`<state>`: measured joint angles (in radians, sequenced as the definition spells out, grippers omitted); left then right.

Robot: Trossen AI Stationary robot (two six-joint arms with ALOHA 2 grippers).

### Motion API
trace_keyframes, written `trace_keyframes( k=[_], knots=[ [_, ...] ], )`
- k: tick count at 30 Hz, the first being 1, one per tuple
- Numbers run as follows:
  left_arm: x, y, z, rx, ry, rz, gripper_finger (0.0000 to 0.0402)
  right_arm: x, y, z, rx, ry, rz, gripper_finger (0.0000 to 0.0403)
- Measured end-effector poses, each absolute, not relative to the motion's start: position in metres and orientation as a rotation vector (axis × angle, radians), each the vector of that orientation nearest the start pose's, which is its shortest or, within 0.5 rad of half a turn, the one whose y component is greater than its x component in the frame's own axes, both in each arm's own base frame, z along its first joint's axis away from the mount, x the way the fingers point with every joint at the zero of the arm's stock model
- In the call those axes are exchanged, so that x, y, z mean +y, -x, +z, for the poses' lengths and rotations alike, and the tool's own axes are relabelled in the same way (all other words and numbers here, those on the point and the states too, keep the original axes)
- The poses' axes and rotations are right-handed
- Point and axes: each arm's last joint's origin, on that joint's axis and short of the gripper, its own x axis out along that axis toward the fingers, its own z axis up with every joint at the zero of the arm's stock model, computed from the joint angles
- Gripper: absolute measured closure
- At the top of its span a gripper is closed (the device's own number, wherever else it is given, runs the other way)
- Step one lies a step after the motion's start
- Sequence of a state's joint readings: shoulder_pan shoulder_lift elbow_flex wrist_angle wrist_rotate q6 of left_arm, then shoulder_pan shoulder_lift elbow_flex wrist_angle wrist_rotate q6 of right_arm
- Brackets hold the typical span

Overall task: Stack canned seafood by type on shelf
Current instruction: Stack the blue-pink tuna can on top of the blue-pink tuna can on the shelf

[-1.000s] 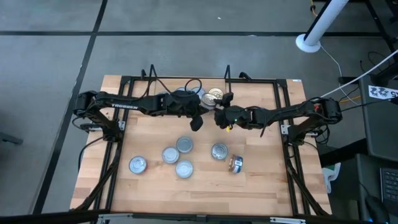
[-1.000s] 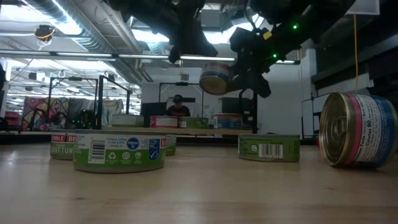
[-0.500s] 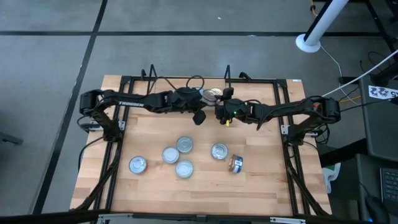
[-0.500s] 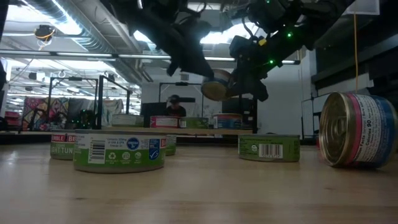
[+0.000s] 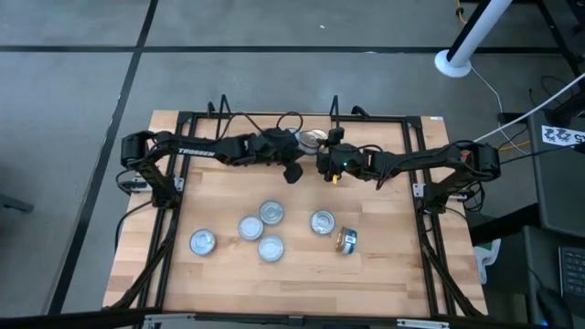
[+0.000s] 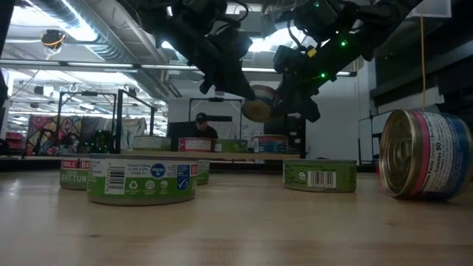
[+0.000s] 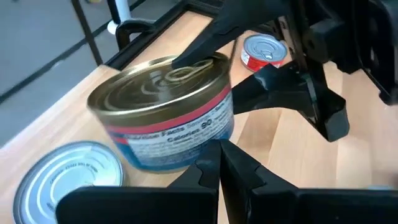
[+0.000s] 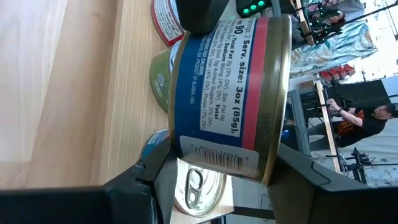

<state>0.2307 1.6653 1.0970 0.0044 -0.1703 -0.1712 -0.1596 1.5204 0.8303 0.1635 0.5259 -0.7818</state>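
Canned seafood sits in two groups: six round tins lie loose on the light wooden table (image 5: 366,274), the leftmost silver-lidded tin (image 5: 202,242) near the left frame rail, and the rightmost, a gold-lidded tin with a blue and pink label (image 5: 346,240), tipped on its side. The left gripper (image 5: 292,171) hangs at the back centre with its dark fingers pressed together, holding nothing. Just right of it the right gripper (image 5: 322,157) pinches a gold-lidded tin with a blue label and red band (image 8: 227,93) by its lid and bottom, lifted off the table (its lid slightly tilted in the left wrist view). Behind and beneath it, the shelf of thin black wire uprights is mostly hidden by both arms; only parts of a red-labelled tin (image 7: 265,50), a green tin (image 8: 160,79) and a silver lid (image 7: 68,171) show there.
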Motion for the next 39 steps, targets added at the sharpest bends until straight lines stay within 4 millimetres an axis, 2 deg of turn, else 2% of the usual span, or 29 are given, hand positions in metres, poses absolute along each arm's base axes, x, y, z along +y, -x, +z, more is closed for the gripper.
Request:
trace_keyframes(
  k=[4,12,16,24,27,34,36,39],
  knots=[
    [0.076,-0.357,0.234,0.554,0.073,0.377,0.0398,-0.063,-0.308,0.21,0.768,0.82,-0.426,0.0212],
    [0.035,-0.363,0.234,0.589,-0.233,0.186,0.0398,-0.063,-0.308,0.21,0.764,0.806,-0.428,0.0212],
    [0.024,-0.365,0.236,0.579,-0.305,0.193,0.0397,-0.063,-0.308,0.21,0.765,0.806,-0.427,0.0212],
    [0.025,-0.365,0.239,0.571,-0.366,0.346,0.0397,-0.063,-0.306,0.208,0.787,0.809,-0.417,0.0212],
    [0.027,-0.365,0.239,0.565,-0.329,0.368,0.0397,-0.063,-0.306,0.207,0.802,0.811,-0.411,0.0212],
    [0.029,-0.366,0.242,0.554,-0.427,0.356,0.0396,-0.063,-0.305,0.206,0.809,0.812,-0.409,0.0212],
    [0.03,-0.367,0.243,0.535,-0.412,0.37,0.0385,-0.063,-0.305,0.206,0.808,0.812,-0.409,0.0212],
    [0.031,-0.366,0.244,0.528,-0.39,0.385,0.0345,-0.063,-0.305,0.206,0.808,0.812,-0.409,0.0212]
  ],
)
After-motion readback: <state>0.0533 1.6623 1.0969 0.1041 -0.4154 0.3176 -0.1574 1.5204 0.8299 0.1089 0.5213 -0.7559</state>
